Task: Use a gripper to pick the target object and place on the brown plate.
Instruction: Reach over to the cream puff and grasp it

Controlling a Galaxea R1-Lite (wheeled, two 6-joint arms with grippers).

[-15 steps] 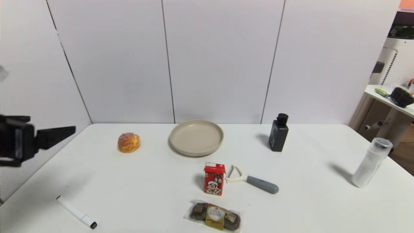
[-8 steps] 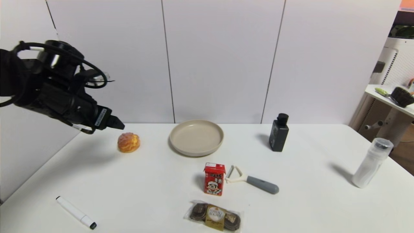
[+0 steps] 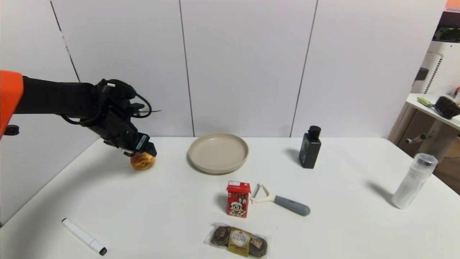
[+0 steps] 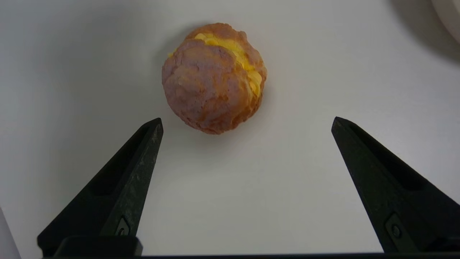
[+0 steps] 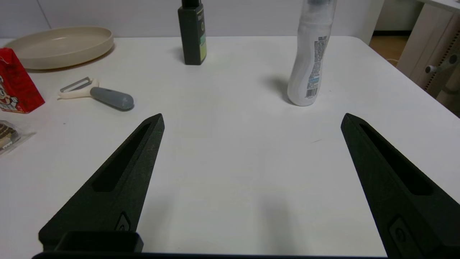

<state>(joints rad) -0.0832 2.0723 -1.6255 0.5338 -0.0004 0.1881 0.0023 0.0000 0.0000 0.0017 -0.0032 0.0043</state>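
Golden-orange bun [image 3: 143,161] sits on the white table [image 3: 172,201], well to the left of the plate [image 3: 218,153], which I'll use as the anchor for everything. From the head cam, the left gripper [image 3: 142,147] hangs right over the bun, covering its top edge; its black arm comes in from the left with an orange housing at the edge. Right of the plate stands a black bottle [image 3: 309,147], and farther right, well apart, a clear bottle [image 3: 413,181]. In front of the plate: a red carton [image 3: 238,199] with a peeler [image 3: 280,200] just beside it, and the chocolates [image 3: 238,240] nearer still. A marker [image 3: 84,236] lies way off to the front left.

Left wrist cam: the gripper [image 4: 247,120] is spread wide, fingertips either side of and just short of the bun [image 4: 214,78], not touching it. The bun rests on the table, yellow cream showing in a split.

Right wrist cam: the right gripper [image 5: 251,117] is also spread wide, holding nothing, above bare table well to the plate's [image 5: 59,46] right and front, with the clear bottle [image 5: 312,54], black bottle [image 5: 192,34], peeler [image 5: 99,94] and carton [image 5: 16,84] ahead of it.
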